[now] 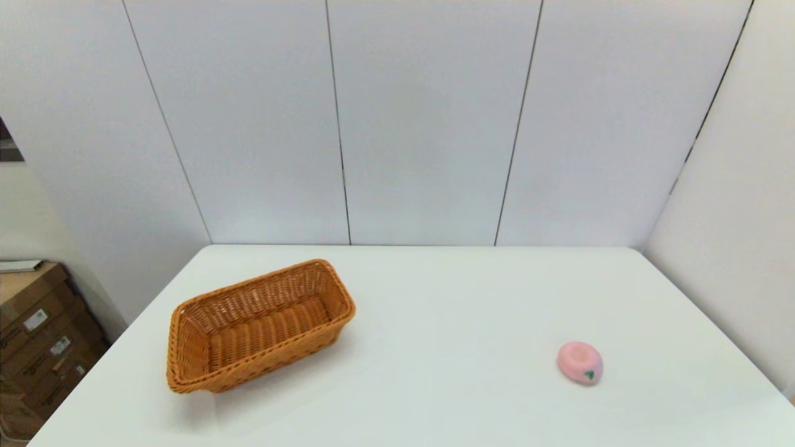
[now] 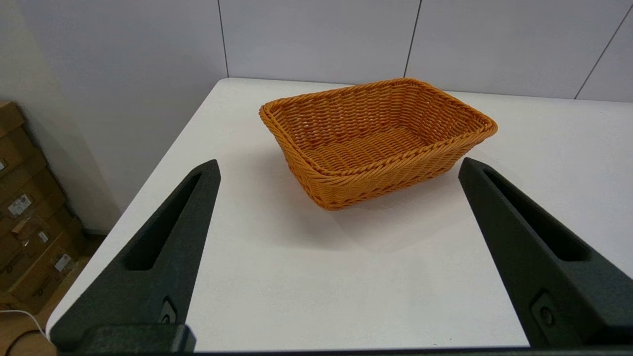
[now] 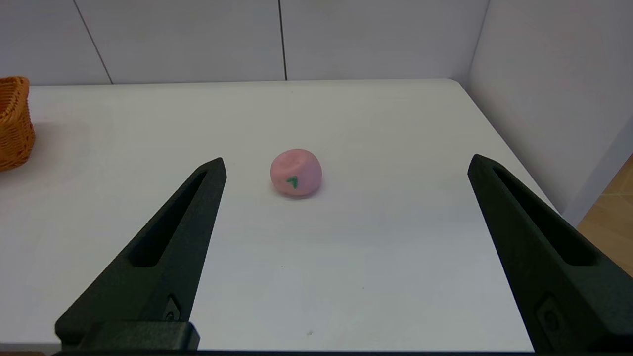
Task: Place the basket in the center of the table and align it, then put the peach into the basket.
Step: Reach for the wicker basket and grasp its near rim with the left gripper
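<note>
Empty basket [image 1: 261, 326] skewed at table [image 1: 435, 397] left, peach [image 1: 580, 362] right, both pincers [image 2: 339, 165] [image 3: 346, 165] apart

No readable text, labels on cardboard boxes [image 1: 37, 347] too small

Pale panelled walls [image 1: 422, 124], cardboard boxes [image 1: 37, 335]

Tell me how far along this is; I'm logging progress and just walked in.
Nothing looks done yet. The basket sits skewed on the table's left side, not centred, and it is empty. The peach lies alone on the right. Nothing is in hand: the left gripper faces the basket with jaws open, and the right gripper faces the peach, also open. Centring, aligning and loading all remain.
</note>
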